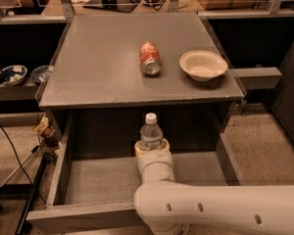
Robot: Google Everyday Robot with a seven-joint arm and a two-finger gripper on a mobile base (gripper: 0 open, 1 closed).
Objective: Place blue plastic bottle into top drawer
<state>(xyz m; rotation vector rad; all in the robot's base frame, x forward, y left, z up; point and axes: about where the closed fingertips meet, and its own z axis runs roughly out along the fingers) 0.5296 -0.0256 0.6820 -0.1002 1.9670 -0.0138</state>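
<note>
The blue plastic bottle (151, 132) is a small clear bottle with a white cap. It stands upright in my gripper (151, 148), and its lower part is hidden by the gripper. The gripper is shut on it and holds it over the back middle of the open top drawer (103, 180). The drawer is pulled out from under the grey cabinet top (98, 62). My white arm (220, 209) reaches in over the drawer's front edge and covers its front right. The drawer's knob is out of view.
A red soda can (149, 58) lies on its side on the cabinet top, with a cream bowl (203, 64) to its right. Small bowls (12, 74) sit on a low shelf at the left. Cables and a stand are at the lower left.
</note>
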